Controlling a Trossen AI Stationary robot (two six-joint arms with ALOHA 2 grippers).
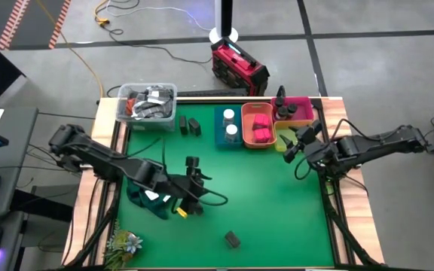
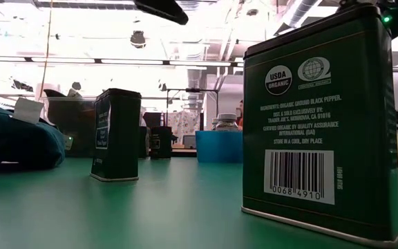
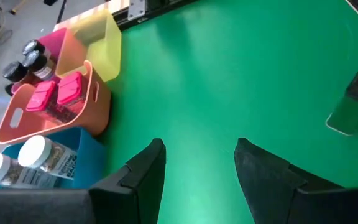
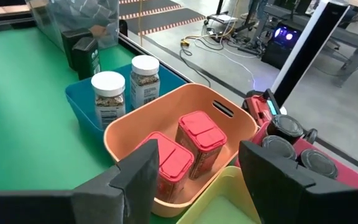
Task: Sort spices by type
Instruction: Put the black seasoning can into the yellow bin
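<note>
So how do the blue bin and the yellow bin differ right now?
The blue bin holds two white-capped jars; the yellow bin shows nothing inside. The blue bin sits left of the orange bin, the yellow bin at its right. Both are open-topped, at the mat's far edge.

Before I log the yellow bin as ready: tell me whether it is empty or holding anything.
Empty, as far as shown. The yellow bin shows only bare inside walls in the left wrist view, while the orange bin beside it holds two red-pink boxes.
</note>
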